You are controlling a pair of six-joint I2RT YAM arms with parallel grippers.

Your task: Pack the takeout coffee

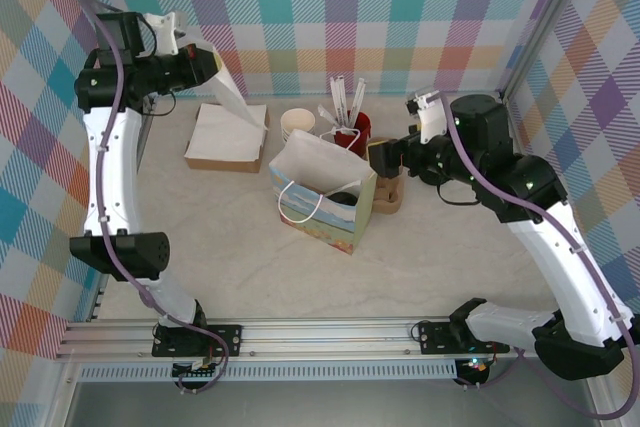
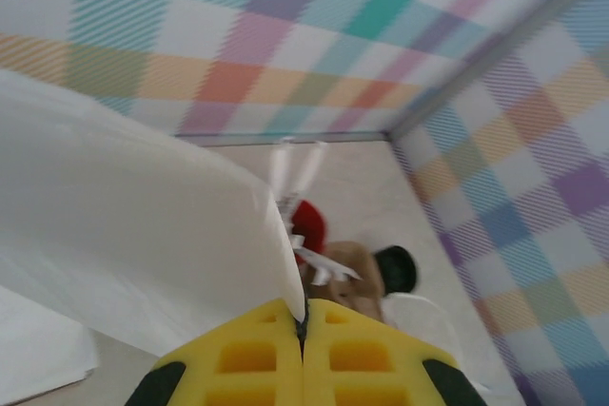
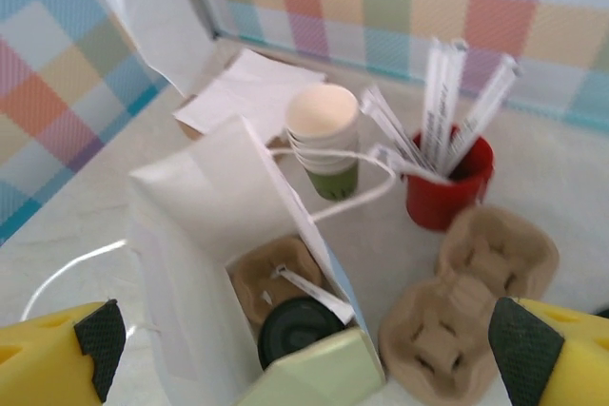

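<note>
The takeout coffee (image 3: pixel 297 328) sits inside the open paper bag (image 3: pixel 190 235), showing its round black lid beside a cardboard carrier (image 3: pixel 271 278) with a white sachet across it. From above, the lid (image 1: pixel 345 197) is a dark patch in the bag (image 1: pixel 305 169). My right gripper (image 3: pixel 306 338) hangs open above the bag's mouth, with nothing between its fingers (image 3: pixel 57 358); in the top view it (image 1: pixel 385 159) is just right of the bag. My left gripper (image 1: pixel 212 65), high at the back left, is shut on a white napkin (image 1: pixel 232 97). The yellow fingers (image 2: pixel 238 358) pinch the napkin's (image 2: pixel 143 235) corner.
A box of napkins (image 1: pixel 225 137) lies at the back left. Behind the bag are a stack of lidless green cups (image 3: pixel 325 135) and a red holder (image 3: pixel 447 187) of white sticks. An empty cardboard carrier lies right of the bag. Checked walls close in the back and sides.
</note>
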